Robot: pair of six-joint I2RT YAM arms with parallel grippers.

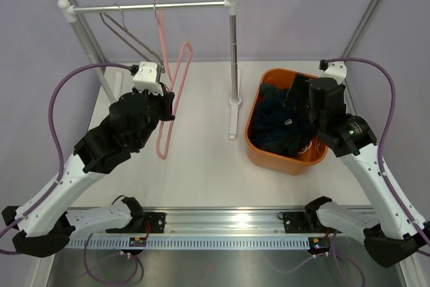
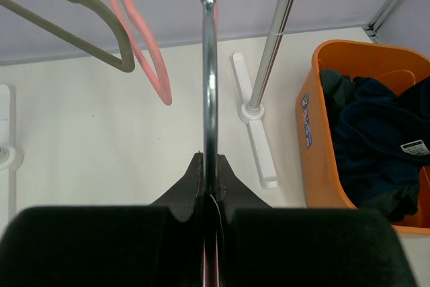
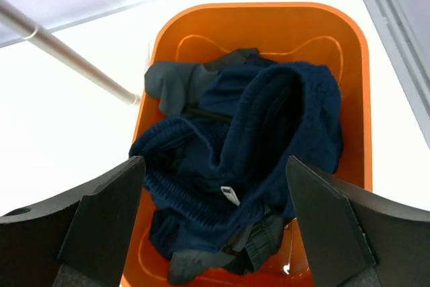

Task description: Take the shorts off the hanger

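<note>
shorts (image 3: 255,126) in bin (image 3: 349,45), below spread right fingers (image 3: 101,220)

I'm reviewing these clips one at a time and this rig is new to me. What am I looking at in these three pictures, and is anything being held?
Two robot arms are bolted at the table's near edge. One picture looks down from above and behind them; the other two come from cameras on each wrist. On the table stand a clothes rack with a grey hanger on its rail, and an orange bin holding dark shorts. The left gripper is shut on a hanger's metal hook. The right gripper hangs open above the bin, holding nothing.
</note>
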